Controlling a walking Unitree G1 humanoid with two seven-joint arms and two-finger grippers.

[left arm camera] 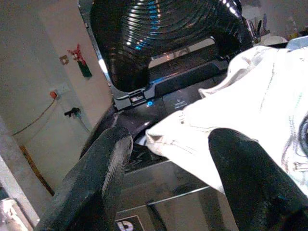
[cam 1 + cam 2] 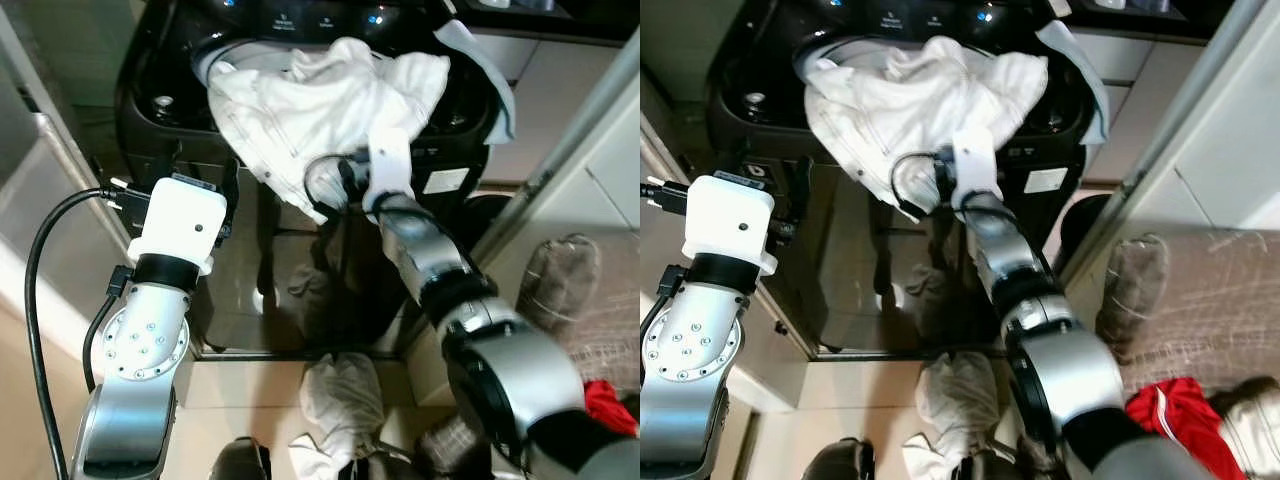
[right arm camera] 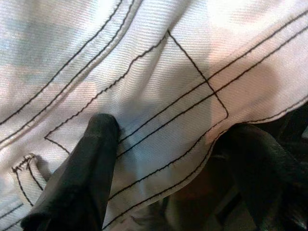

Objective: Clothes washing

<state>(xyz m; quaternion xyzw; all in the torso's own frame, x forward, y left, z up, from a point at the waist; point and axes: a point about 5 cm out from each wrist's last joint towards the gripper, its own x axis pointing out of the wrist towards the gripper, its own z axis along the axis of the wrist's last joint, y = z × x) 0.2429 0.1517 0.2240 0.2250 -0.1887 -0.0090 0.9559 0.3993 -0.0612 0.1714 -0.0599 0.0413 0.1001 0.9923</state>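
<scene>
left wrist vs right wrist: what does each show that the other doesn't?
Left wrist: the washer's ribbed lid, its control panel, a wall socket, and the left gripper open, clear of the cloth. Right wrist: close-up black stitching, right gripper open with a finger against the fabric. Both: the white garment.

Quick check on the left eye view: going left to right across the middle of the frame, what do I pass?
Black cable → left gripper's white wrist block → white garment draped over the washer's rim, with the right gripper at its hanging edge → brown bundle on the floor.
</scene>
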